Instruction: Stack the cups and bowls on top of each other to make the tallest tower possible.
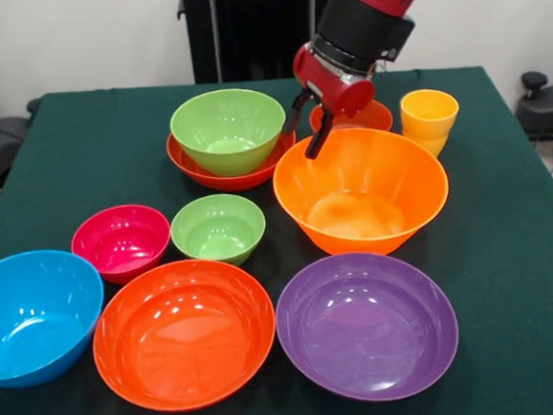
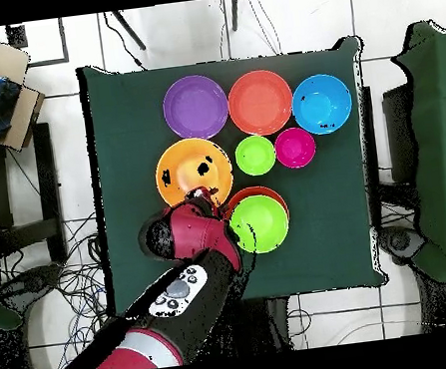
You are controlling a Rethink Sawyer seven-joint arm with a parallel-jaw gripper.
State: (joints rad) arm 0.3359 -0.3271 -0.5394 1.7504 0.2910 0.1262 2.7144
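Note:
My gripper (image 1: 307, 126) hangs open at the back left rim of the large orange bowl (image 1: 361, 194), which stands on the table. One fingertip (image 1: 316, 146) is at that rim and the other is outside it. To its left a medium lime green bowl (image 1: 228, 127) sits nested in a wide red-orange bowl (image 1: 219, 176). Yellow-orange cups (image 1: 429, 116), one on another, stand right of the gripper. A small red-orange bowl (image 1: 373, 117) lies behind the gripper. In the overhead view my gripper (image 2: 206, 197) is between the orange bowl (image 2: 194, 171) and the green bowl (image 2: 259, 222); the arm hides the cups.
Loose bowls stand on the green table (image 1: 507, 248): small lime green (image 1: 218, 228), magenta (image 1: 121, 240), blue (image 1: 32, 315), big red-orange (image 1: 184, 333), purple (image 1: 366, 325). Chairs stand at both sides of the table.

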